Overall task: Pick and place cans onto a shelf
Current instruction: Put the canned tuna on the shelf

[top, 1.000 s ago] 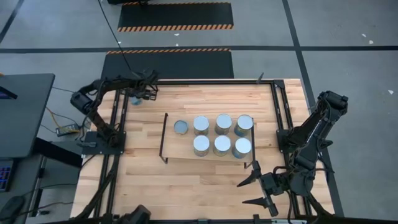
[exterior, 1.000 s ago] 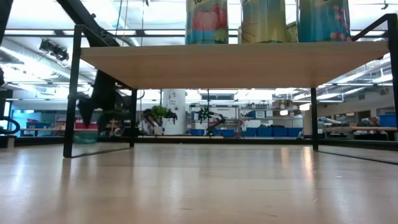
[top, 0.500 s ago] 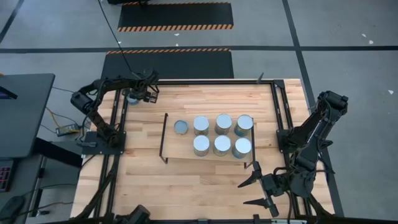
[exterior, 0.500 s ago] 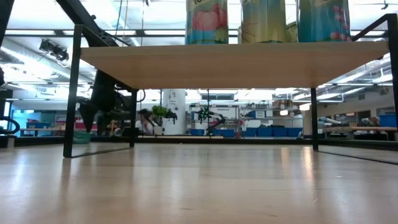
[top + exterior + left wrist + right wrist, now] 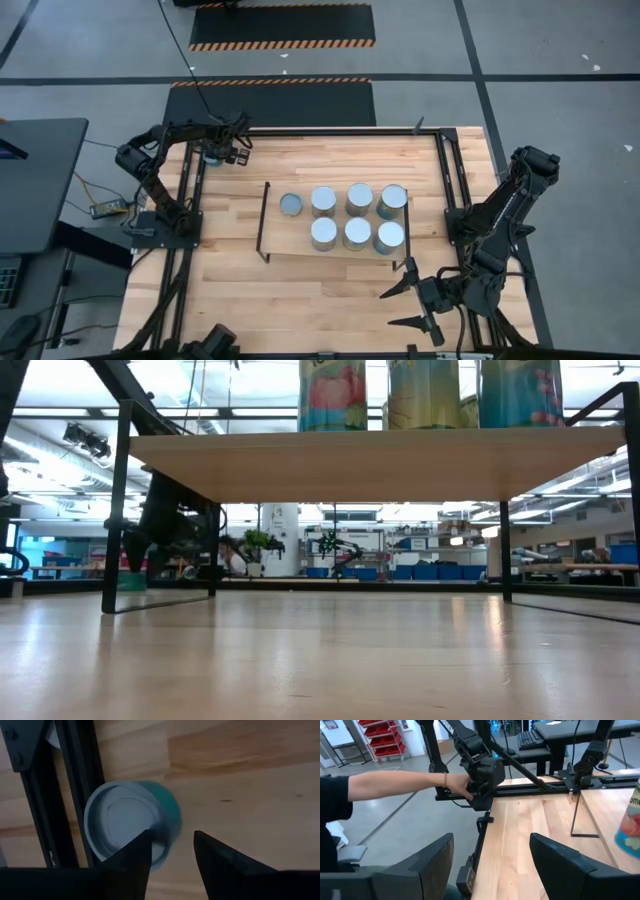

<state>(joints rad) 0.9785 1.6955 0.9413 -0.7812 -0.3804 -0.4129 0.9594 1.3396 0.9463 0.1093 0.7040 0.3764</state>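
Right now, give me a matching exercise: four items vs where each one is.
Items:
1. left gripper
2. right gripper
3. lone can
4. teal-sided can

Places:
A. near right side of the table
B. shelf, left end, by itself
C. far left corner of the table, over a can
D. on the tabletop against the black rail frame

Pairs: 1-C, 2-A, 3-B, 4-D

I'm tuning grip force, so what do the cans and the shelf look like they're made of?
The cans look like metal: round, pale, shiny tops seen from above, with printed colour labels on their sides in the low view. The shelf looks like a light, matte wooden board with faint grain, carried on thin black end frames, probably metal wire or rod.
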